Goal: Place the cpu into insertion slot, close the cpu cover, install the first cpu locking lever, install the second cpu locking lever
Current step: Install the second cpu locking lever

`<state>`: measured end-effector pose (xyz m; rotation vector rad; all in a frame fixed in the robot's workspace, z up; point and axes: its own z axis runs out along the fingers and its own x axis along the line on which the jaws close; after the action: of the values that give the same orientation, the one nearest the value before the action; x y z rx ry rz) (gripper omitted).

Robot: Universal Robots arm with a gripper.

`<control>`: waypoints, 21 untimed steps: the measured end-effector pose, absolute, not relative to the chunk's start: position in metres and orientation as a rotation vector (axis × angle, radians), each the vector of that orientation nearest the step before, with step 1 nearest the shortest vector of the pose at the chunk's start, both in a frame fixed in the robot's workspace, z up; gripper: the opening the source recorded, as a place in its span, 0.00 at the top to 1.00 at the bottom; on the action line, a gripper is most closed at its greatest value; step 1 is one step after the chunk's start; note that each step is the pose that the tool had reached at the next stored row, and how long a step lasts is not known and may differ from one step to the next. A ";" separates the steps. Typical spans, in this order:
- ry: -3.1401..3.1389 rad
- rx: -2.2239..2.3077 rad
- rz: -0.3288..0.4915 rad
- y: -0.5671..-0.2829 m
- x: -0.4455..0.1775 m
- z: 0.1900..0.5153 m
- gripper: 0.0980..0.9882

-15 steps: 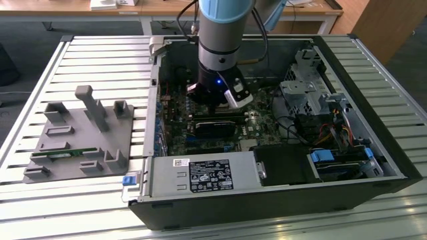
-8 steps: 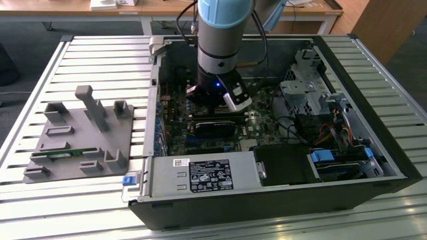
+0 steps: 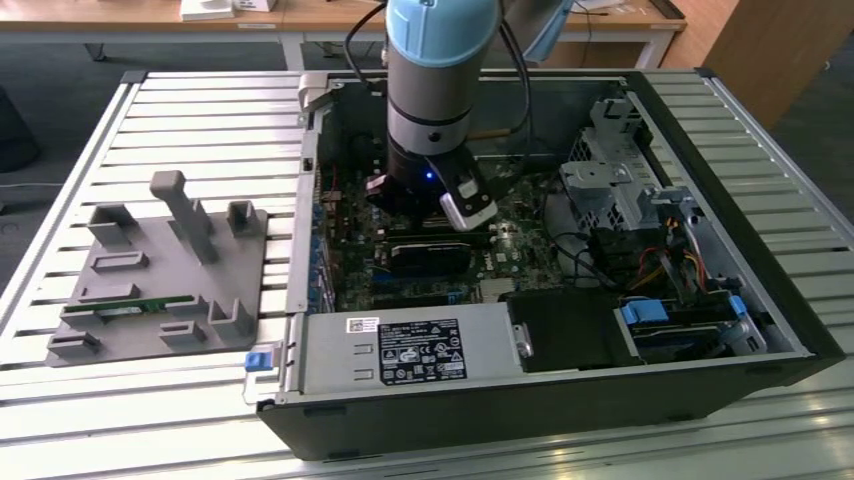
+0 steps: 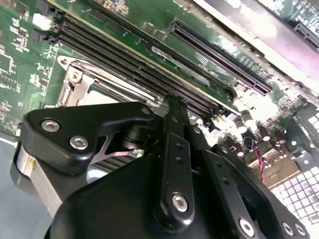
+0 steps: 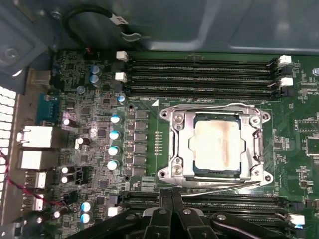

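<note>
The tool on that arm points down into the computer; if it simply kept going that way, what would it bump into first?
Probably the long black memory slots just beside the cpu cover, judging by the first wrist view, where the tool sits over them. Depth is unclear, so this is a guess.

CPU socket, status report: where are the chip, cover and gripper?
Silver-grey square cpu seated in the metal-rimmed insertion slot. Silver frame cpu cover down around it. Black gripper over the memory slots beside the socket.
</note>
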<state>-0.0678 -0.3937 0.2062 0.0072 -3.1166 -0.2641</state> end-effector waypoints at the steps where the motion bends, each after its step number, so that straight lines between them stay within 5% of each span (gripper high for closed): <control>1: -3.116 0.007 -0.273 -0.395 -0.068 0.206 0.99; 21: -3.106 0.008 -0.371 -0.397 -0.069 0.196 0.99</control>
<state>-0.0691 -0.3971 0.1956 0.0076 -3.1061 -0.3713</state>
